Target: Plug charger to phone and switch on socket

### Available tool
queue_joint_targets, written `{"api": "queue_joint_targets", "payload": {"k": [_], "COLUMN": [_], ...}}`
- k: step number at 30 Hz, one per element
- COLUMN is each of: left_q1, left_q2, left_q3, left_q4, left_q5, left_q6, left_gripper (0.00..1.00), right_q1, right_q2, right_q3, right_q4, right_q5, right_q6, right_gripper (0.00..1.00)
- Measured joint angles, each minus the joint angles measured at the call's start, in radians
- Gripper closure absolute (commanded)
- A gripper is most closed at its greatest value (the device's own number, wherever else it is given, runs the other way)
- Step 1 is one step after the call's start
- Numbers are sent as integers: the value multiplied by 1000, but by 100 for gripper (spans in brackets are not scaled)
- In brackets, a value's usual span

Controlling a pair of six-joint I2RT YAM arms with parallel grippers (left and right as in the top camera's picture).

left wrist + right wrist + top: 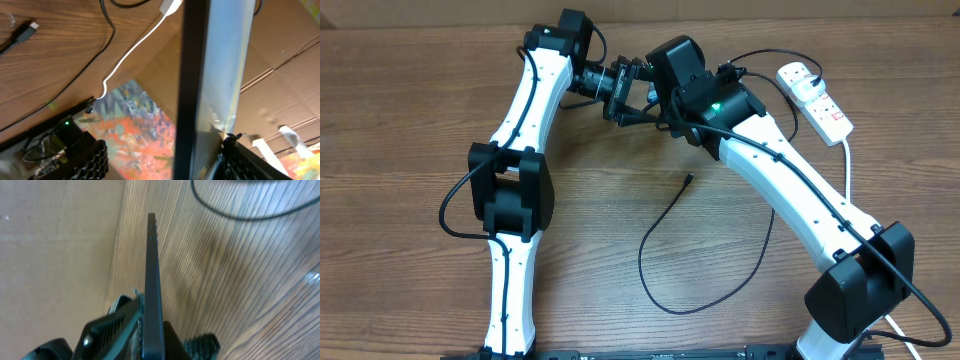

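Wood-grain table (400, 120) fills your overhead view, with a strip of brown cardboard along the far edge. You see both arms reaching to the far middle of the table, where the left gripper (623, 92) and the right gripper (660, 100) meet close together.

You can see only a small part of the phone (212, 80) from overhead, because the two wrists hide the rest. In the left wrist view it stands as a tall slab with a black edge and a pale blue face, and its lower end goes between the left fingers (90, 160), which are still open around it. In the right wrist view you see the phone (154, 285) edge-on, thin and dark, and its near end sits between the right fingers (122, 317), which hold it tight. So only the right gripper holds the phone, lifted off the table.

The charger (665, 255) lies on the table in a big loop in the middle, between the two arms. Its small tip (689, 180) is free on the wood, near the right arm and apart from the phone. The same tip (27, 30) shows at the top left of the left wrist view.

The socket (815, 100) lies at the far right, tilted, with red switches on top. The black cable runs up to its far end. Its white cord (847, 160) goes down toward the near right.
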Motion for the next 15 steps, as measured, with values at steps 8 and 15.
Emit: {"api": "queue_joint_targets", "payload": {"k": [8,15], "left_q1": [29,58], "left_q2": [0,0], "left_q3": [3,3], "left_q4": [87,91], "left_q5": [-39,-58], "left_q6": [-120,-187], "left_gripper": [45,58], "right_q1": [0,0], "right_q2": [0,0], "right_q3": [0,0], "right_q4": [2,-9], "right_q5": [-41,-90], "right_q6": [44,178], "right_gripper": [96,96]}}
